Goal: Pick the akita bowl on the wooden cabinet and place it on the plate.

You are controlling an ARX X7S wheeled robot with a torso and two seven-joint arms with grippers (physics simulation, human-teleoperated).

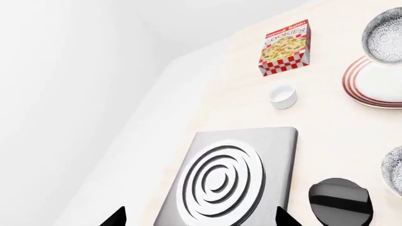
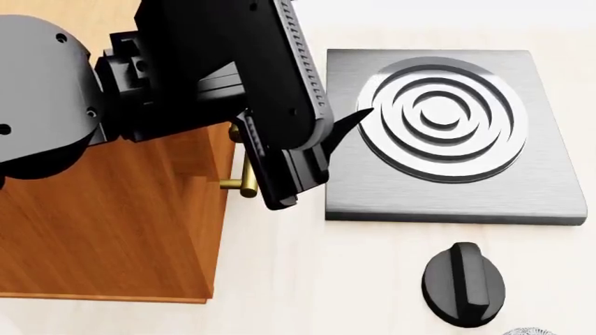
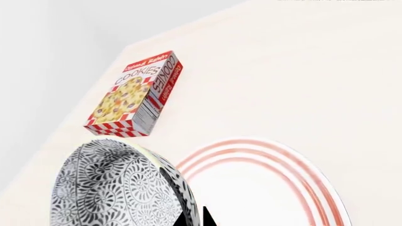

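The akita bowl (image 3: 119,188), white with a dense dark petal pattern, hangs tilted, with my right gripper (image 3: 196,219) shut on its rim. It hovers beside and partly over the plate (image 3: 270,188), a wide white plate with red-pink rings. The left wrist view shows the same bowl (image 1: 386,33) above the plate's (image 1: 377,84) far rim. The wooden cabinet (image 2: 112,230) fills the left of the head view, with nothing showing on its top. My left gripper (image 1: 201,218) is open and empty over the grey stove (image 1: 232,179).
A look-alike patterned bowl (image 1: 396,169) stands on the counter near a black knob (image 1: 339,202). A cookies box (image 3: 135,94) lies beyond the plate, and a small plain white cup (image 1: 283,95) sits between box and stove. My left arm (image 2: 214,91) crosses the cabinet's edge.
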